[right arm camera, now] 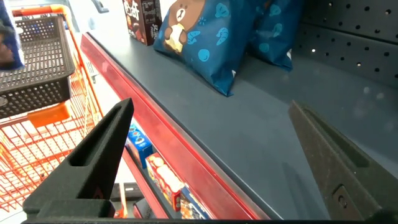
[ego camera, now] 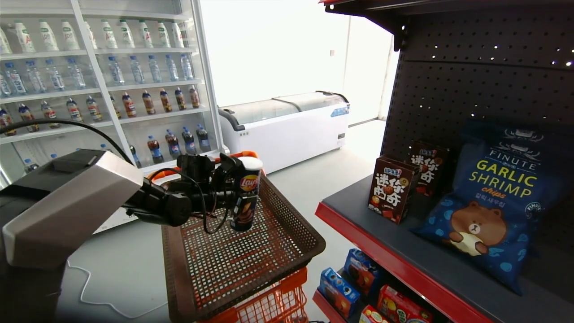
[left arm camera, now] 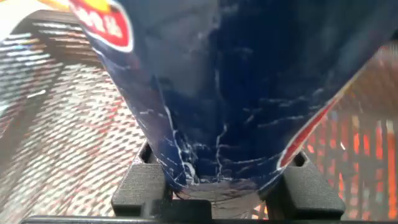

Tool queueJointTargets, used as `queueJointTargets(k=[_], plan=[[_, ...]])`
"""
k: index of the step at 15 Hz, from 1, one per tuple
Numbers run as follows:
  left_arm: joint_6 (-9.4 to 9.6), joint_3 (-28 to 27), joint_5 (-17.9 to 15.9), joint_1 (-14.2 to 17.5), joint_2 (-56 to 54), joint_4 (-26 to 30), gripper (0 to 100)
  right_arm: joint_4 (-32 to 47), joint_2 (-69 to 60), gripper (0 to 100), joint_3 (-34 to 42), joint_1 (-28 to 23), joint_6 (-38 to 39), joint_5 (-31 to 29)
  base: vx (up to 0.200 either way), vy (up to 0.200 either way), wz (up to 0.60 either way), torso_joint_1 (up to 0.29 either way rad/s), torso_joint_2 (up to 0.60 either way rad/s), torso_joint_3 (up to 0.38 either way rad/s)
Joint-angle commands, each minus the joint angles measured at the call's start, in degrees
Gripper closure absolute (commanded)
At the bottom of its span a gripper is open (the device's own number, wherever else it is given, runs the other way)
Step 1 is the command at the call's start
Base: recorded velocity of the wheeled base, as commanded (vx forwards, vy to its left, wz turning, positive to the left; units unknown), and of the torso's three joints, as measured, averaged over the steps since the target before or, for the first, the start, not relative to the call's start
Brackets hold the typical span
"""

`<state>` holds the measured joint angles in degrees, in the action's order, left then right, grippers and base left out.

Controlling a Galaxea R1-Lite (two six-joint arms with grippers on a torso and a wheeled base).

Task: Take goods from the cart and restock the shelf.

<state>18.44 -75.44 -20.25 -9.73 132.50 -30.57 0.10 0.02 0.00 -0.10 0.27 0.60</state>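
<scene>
Centrally, the left gripper clamps a tall dark-blue chip can, nearly upright, over the brown mesh basket on top of the orange cart. The can seems clear of the mesh, though the angle leaves that uncertain. To the right, the shelf carries two dark snack boxes and a blue chip bag. The right gripper hangs above the shelf's front part, fingers spread wide, holding nothing.

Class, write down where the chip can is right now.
In the head view, the chip can is left of centre, held nearly upright in the left gripper above the cart's brown mesh basket, away from the shelf.
</scene>
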Motion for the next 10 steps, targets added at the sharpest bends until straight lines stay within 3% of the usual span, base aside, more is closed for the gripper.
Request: queueJointTargets(k=[1,2,3,4,5,10], plan=[[-5.61,0.99,6.63,-3.46,-11.30,2.80,100,-0.01,-0.02,0,0.00,0.01,0.00,0.02,0.000,0.000,0.00,0.000,0.00,0.000],[-6.49,1.52,6.45,-4.60,-14.99,6.49,100,-0.01,-0.02,0,0.00,0.01,0.00,0.02,0.000,0.000,0.00,0.000,0.00,0.000],[-6.49,1.52,6.36,-4.69,-15.25,6.76,100,-0.01,-0.02,0,0.00,0.01,0.00,0.02,0.000,0.000,0.00,0.000,0.00,0.000],[-8.25,2.05,5.92,-7.15,-21.58,12.82,100,-0.01,-0.02,0,0.00,0.01,0.00,0.02,0.000,0.000,0.00,0.000,0.00,0.000],[-8.25,2.05,5.92,-7.15,-21.58,12.82,100,-0.01,-0.02,0,0.00,0.01,0.00,0.02,0.000,0.000,0.00,0.000,0.00,0.000],[-8.25,13.38,5.92,-7.76,-41.53,18.36,100,-0.01,-0.02,0,0.00,0.01,0.00,0.02,0.000,0.000,0.00,0.000,0.00,0.000]])
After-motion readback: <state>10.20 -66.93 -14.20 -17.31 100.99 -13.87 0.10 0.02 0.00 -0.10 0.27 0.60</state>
